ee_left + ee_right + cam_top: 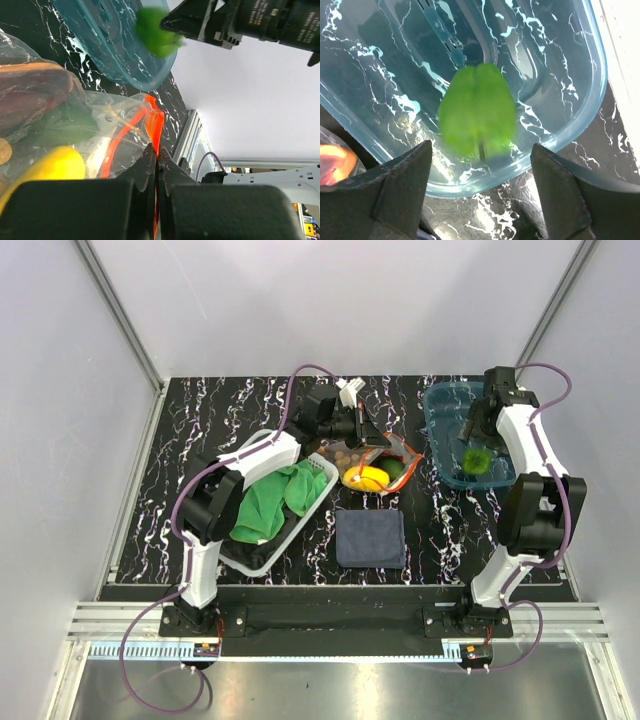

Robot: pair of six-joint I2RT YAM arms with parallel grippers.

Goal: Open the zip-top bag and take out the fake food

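The clear zip-top bag [375,465] lies mid-table with its orange-red zip strip [152,125] spread open. Inside it are a yellow lemon-like piece [366,478], a green piece [393,470] and brown balls [345,453]. My left gripper [372,435] is shut on the zip strip at the bag's edge, seen close up in the left wrist view [157,155]. My right gripper [480,427] is open above the blue tray [445,405]. A green fake food piece [477,107], blurred, is in the tray between and beyond the open fingers; it also shows from above [475,459].
A white basket [255,562] with a green cloth [270,500] stands left of the bag. A dark blue cloth [370,538] lies in front of the bag. The black marbled table has a grey wall behind and metal rails at the sides.
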